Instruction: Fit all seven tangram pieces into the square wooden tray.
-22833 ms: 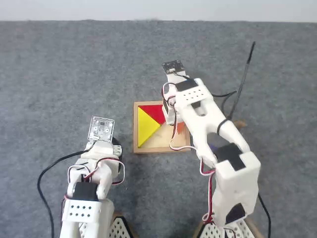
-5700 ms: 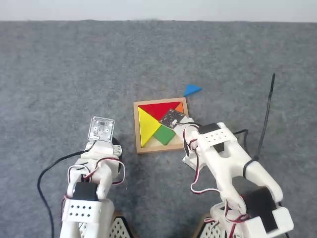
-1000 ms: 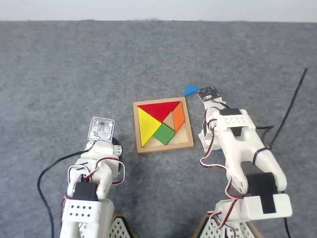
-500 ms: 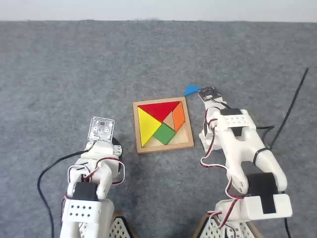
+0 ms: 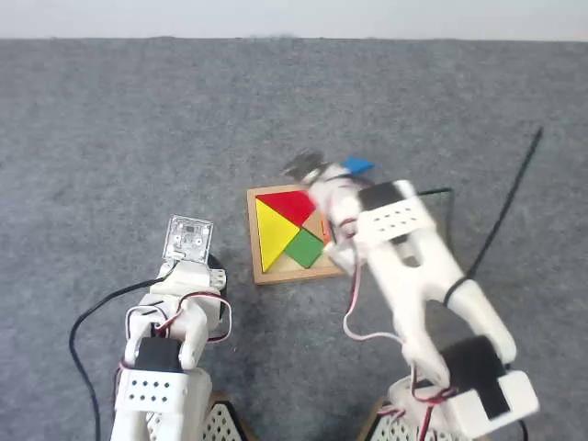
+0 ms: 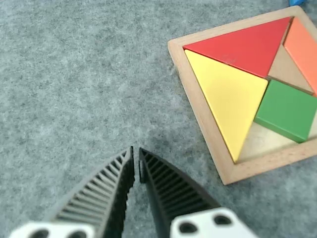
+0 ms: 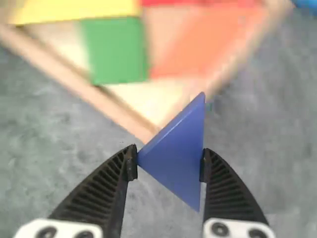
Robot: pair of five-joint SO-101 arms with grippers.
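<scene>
Grey felt (image 5: 110, 119) covers the whole table, the biggest thing we see. Over it the right arm (image 5: 404, 257) stretches across the right side of the square wooden tray (image 5: 251, 239), while the left arm (image 5: 170, 335) sits back near its base, well to the left of the tray. The tray lies near the middle of the felt with 4 pieces inside. A yellow triangle (image 6: 228, 99) runs along its left wall and a red triangle (image 6: 242, 44) along its far wall, their long sides meeting at the tray's far left corner. A green square (image 6: 287, 111) lies against the yellow triangle's inner edge, and an orange piece (image 6: 304, 49) sits on the right side beside the red one. We see bare wood between the green square and the orange piece.

The right gripper (image 7: 166, 162) pinches a blue triangle (image 7: 176, 153) between its 2 fingers, 1 corner overlapping the tray's rim near the orange piece. A small blue piece (image 5: 356, 166) lies on the felt just beyond the tray's far right corner. The left gripper (image 6: 135, 154) has its 2 fingers pressed almost together on nothing, above the felt near the tray's left rim.
</scene>
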